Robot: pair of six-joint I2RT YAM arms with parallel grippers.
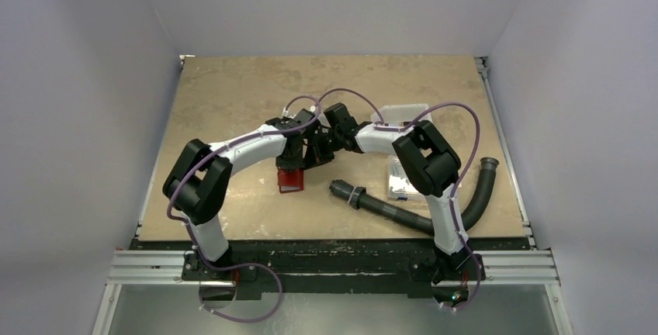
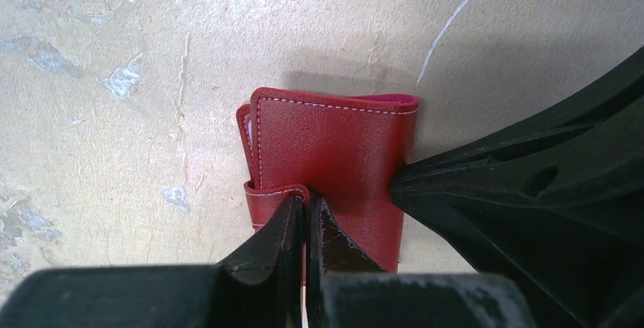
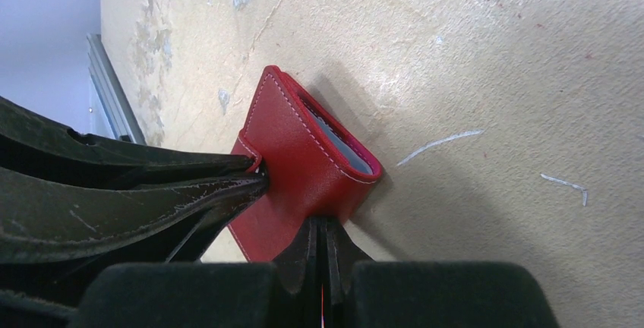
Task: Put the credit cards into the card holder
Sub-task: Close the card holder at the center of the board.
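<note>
On the table [image 1: 233, 94], the left gripper [image 2: 307, 203] and right gripper [image 3: 323, 229], 2 narrow claws, each pinch the red card holder [image 2: 334, 138].

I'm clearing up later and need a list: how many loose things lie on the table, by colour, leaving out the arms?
Red: 1, card holder
Black: 1, hose
Pale plastic: 2, far container and near container, both partly hidden
Total: 4
</note>
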